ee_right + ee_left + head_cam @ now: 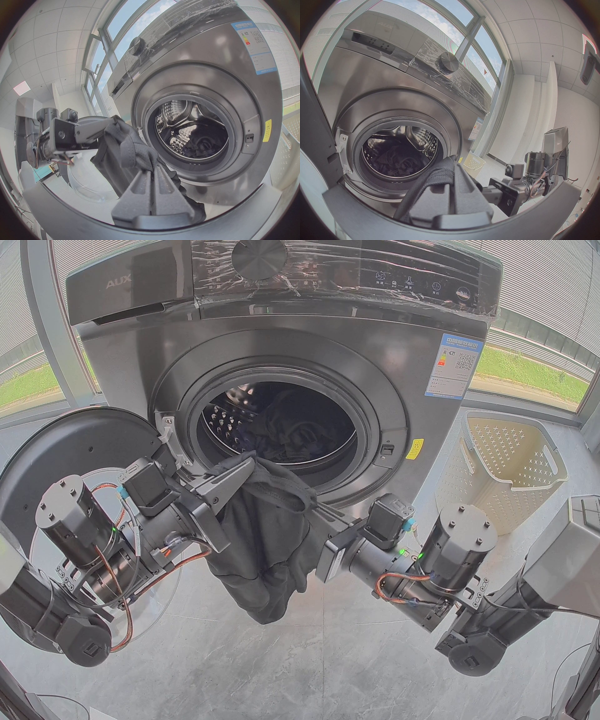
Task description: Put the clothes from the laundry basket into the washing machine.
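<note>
The left gripper (240,471) is holding its fingers pressed together on the top edge of a dark garment (269,546), just in front of the lower rim of the washing machine (125,371) opening. The right gripper (320,513) is pinching the same garment from the right, with its fingers also closed on the cloth. The garment is hanging between the two grippers and drooping in a loose fold toward the grey floor (250,665), outside the drum.

More dark clothes (300,427) are lying inside the drum, behind the held garment. The round door (69,446) is standing swung open to the left of the opening. The cream laundry basket (506,465) is sitting on the floor to the right of the machine, upright with its open top facing up.

Pale brand lettering is showing on the dark drawer front at the machine's upper left. A blue-bordered label (454,365) with coloured bars and a square code is sticking to the front panel at the upper right, its small print too fine to make out. A small yellow sticker (414,449) is sitting below it, beside the door latch. Clear plastic film is covering the control panel around the round dial (258,257).
</note>
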Controlling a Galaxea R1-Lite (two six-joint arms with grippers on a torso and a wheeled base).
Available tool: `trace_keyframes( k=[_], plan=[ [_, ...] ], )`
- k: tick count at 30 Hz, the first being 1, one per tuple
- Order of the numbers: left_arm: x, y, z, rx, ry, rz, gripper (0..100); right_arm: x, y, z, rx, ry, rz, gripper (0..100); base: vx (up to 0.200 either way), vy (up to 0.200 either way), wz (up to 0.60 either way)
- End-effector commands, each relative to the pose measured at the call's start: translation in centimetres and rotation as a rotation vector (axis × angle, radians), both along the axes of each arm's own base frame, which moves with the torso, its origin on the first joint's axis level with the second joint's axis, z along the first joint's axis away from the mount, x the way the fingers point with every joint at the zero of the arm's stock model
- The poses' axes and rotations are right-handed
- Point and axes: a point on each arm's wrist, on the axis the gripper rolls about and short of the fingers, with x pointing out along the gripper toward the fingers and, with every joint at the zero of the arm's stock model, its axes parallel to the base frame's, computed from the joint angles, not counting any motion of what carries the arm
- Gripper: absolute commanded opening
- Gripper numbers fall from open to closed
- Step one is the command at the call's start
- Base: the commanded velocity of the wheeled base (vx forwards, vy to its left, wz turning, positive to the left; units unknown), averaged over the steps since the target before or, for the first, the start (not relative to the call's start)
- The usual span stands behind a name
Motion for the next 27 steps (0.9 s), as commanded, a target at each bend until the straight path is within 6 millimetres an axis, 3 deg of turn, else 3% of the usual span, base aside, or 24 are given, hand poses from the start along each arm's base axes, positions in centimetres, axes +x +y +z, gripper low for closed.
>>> trace_keyframes(
  k=[1, 10, 21, 27],
  plan=[
    [0.0, 0.0, 0.3, -0.007, -0.01, 0.001, 0, -1.0, 0.2, -1.1, -0.036, 0.033, 0.023, 100, 0.0, 0.0, 0.0],
    [-0.1, 0.0, 0.7, -0.013, -0.023, 0.0, 0, -1.0, -0.3, -2.7, -0.089, 0.075, 0.029, 100, 0.0, 0.0, 0.0],
    [-0.3, 0.0, 0.6, -0.007, -0.022, -0.008, 0, 3.1, 0.2, -2.0, -0.056, 0.023, 0.035, 100, 0.0, 0.0, 0.0],
    [-0.3, 0.0, 0.5, -0.006, -0.021, -0.008, 0, 3.7, 1.3, -1.6, -0.048, 0.009, 0.073, 100, 0.0, 0.0, 0.0]
  ],
)
